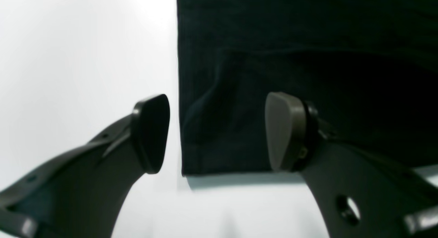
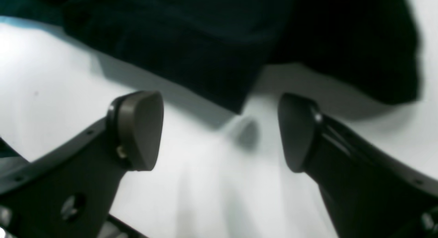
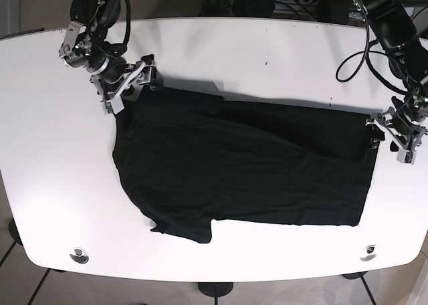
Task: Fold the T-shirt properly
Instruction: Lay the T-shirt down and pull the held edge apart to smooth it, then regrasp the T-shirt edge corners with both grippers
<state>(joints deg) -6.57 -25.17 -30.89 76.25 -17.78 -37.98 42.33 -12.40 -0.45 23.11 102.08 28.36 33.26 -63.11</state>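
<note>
White surface [image 3: 60, 184], the largest element, carries the black T-shirt [image 3: 241, 171], which lies spread and partly rumpled between my two arms. The shirt's hem corner sits directly between the pads of my left gripper [image 1: 217, 133], whose jaws stand wide apart, one pad over bare surface and the other over cloth; nothing is clamped. My right gripper [image 2: 220, 132] is likewise wide and empty, with a pointed fold of dark fabric just ahead of its pads and only bare surface between them.

Judged risks: on the left, closing too high above the surface may pinch only the top layer, or miss the thin edge altogether, so the corner slips out on lifting. On the right, the fabric lies beyond the pads, so closing here would catch nothing; advancing carelessly could push the fold and bunch it. Unequal grasps would skew the fold line.
</note>
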